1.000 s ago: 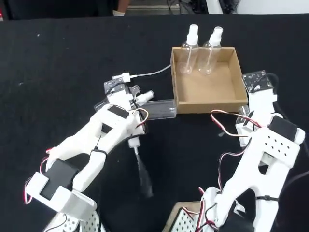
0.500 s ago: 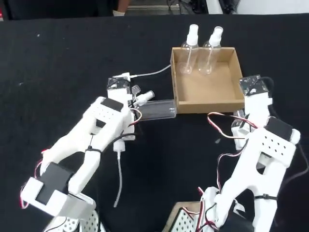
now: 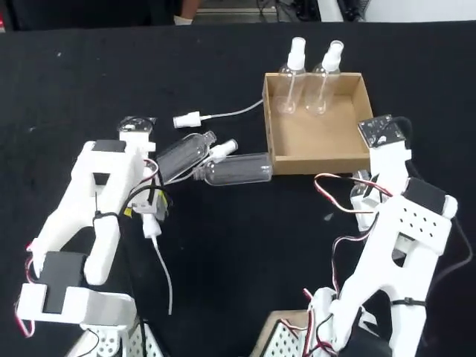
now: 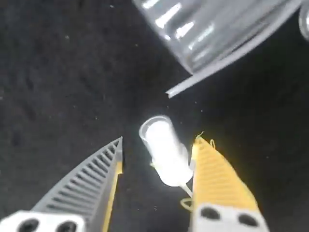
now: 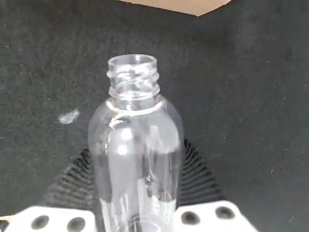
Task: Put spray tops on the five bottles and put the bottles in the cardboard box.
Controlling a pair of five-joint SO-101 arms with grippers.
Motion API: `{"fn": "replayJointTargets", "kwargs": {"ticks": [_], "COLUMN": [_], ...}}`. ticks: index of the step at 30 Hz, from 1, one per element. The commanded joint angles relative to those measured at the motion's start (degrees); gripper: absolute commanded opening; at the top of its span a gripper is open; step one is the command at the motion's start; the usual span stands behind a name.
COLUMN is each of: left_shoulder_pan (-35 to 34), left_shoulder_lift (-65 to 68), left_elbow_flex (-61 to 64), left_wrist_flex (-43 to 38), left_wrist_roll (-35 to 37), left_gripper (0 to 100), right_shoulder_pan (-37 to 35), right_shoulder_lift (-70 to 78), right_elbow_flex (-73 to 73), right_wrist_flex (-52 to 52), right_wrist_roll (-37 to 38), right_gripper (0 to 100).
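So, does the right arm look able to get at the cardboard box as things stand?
Probably yes: the right gripper, holding an uncapped bottle, sits close by the cardboard box, with nothing between them.

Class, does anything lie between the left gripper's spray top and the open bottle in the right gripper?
Nothing visible: bare table between spray top and bottle; two lying bottles sit farther back.
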Motion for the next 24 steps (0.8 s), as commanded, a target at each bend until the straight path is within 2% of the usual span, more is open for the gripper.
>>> {"fn": "replayJointTargets", "kwargs": {"ticks": [1, 12, 16, 21, 24], "left_shoulder_pan": [-0.57, 2.24, 0.92, 3.30, 3.38], "left_shoulder_lift": [-1.93, -1.93, -2.02, -2.55, -2.55], "left_elbow_flex": [-0.13, 5.05, 8.84, 11.12, 9.63], "left_wrist_flex": [0.70, -1.05, -5.19, -5.45, -5.45], "left_wrist_roll": [-2.02, 10.64, 11.52, 11.69, 11.69], "left_gripper": [23, 23, 23, 23, 16], "right_shoulder_pan": [-0.62, -0.44, -0.35, -0.79, -0.79], "right_shoulder_lift": [-2.86, -2.86, -2.86, -2.86, -2.86], "right_elbow_flex": [-1.54, -1.54, -1.54, -1.54, -1.54], "right_wrist_flex": [0.44, 0.44, 0.44, 0.44, 0.44], "right_wrist_roll": [-0.44, -0.44, -0.44, -0.44, -0.44], "right_gripper": [1.1, 1.1, 1.1, 1.1, 1.1]}}
